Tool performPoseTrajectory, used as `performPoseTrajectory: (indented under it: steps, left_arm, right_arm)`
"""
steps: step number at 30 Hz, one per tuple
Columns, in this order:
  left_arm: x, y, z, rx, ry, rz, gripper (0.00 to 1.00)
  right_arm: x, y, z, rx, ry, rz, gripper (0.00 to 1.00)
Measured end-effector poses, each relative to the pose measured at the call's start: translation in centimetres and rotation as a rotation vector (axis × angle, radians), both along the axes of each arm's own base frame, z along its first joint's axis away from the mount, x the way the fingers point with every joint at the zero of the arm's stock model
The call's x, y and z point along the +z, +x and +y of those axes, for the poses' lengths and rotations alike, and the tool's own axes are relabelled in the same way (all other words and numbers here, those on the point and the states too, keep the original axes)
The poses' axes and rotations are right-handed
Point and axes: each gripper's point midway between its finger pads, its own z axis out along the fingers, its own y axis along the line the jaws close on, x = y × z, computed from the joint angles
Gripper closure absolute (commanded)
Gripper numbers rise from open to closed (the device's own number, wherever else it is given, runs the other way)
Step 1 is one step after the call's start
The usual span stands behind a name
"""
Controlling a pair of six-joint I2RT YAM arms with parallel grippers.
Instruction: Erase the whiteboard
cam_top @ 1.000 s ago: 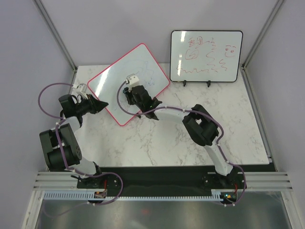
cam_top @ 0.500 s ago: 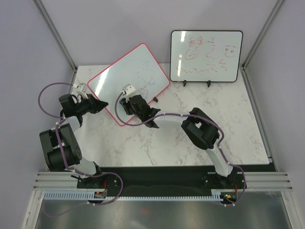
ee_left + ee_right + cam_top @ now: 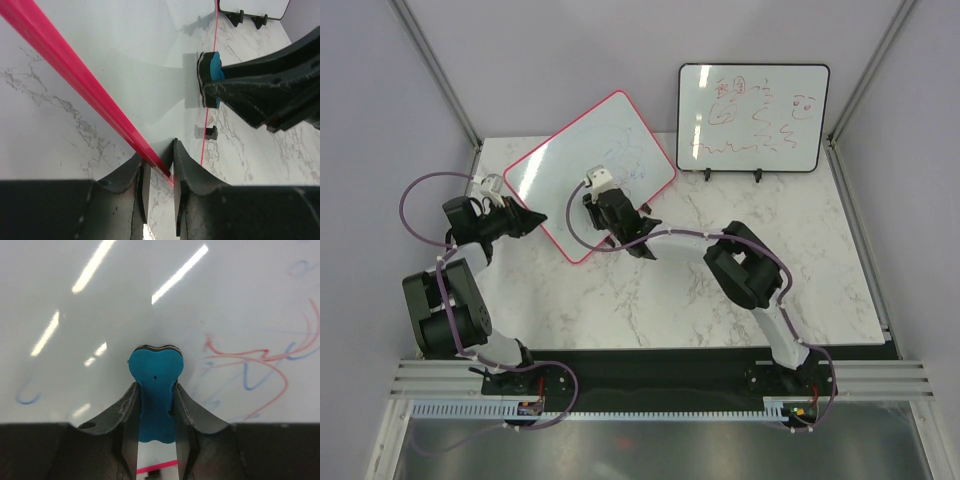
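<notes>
The whiteboard [image 3: 560,170] with the pink-red frame lies tilted at the back left of the table, with faint blue and red scribbles near its right side. My left gripper [image 3: 532,222] is shut on its near-left frame edge [image 3: 100,100]. My right gripper [image 3: 605,208] is shut on a blue eraser [image 3: 155,385] and presses it against the board's surface [image 3: 165,300]. Red and blue marks [image 3: 260,365] lie just right of the eraser. The eraser also shows in the left wrist view [image 3: 212,80].
A black-framed whiteboard [image 3: 753,118] with red writing stands upright on black feet at the back right. Grey walls close in the table on the left, back and right. The marble table [image 3: 720,300] runs in front of the pink board.
My right gripper swept the eraser down-left across the board, then back up and right to mid-board. The left gripper has stayed on the frame.
</notes>
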Motion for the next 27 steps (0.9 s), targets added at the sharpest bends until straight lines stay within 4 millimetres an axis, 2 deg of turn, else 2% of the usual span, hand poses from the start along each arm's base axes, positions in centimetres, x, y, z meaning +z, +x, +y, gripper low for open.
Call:
performPoseTrajectory:
  steps: [2, 5, 9, 11, 22, 27]
  left_arm:
    - [0.0, 0.0, 0.0, 0.001, -0.001, 0.002, 0.98]
    - [0.0, 0.0, 0.0, 0.000, -0.001, 0.002, 0.98]
    - [0.0, 0.0, 0.0, 0.000, 0.000, 0.004, 0.98]
    - [0.0, 0.0, 0.0, 0.001, -0.001, 0.007, 0.98]
    - [0.1, 0.1, 0.1, 0.002, 0.002, 0.004, 0.98]
    - [0.1, 0.1, 0.1, 0.002, 0.000, 0.008, 0.98]
  right_arm:
    - [0.6, -1.5, 2.4, 0.048, 0.003, -0.021, 1.00]
    - [1.3, -4.7, 6.6, 0.146, 0.026, -0.031, 1.00]
    - [0.7, -8.3, 9.3, 0.233, 0.020, -0.023, 1.00]
    - [0.6, -8.5, 9.4, 0.235, 0.011, -0.027, 1.00]
    - [0.6, -6.4, 7.6, 0.186, -0.006, -0.027, 1.00]
    - [0.3, -6.9, 7.7, 0.187, -0.016, -0.027, 1.00]
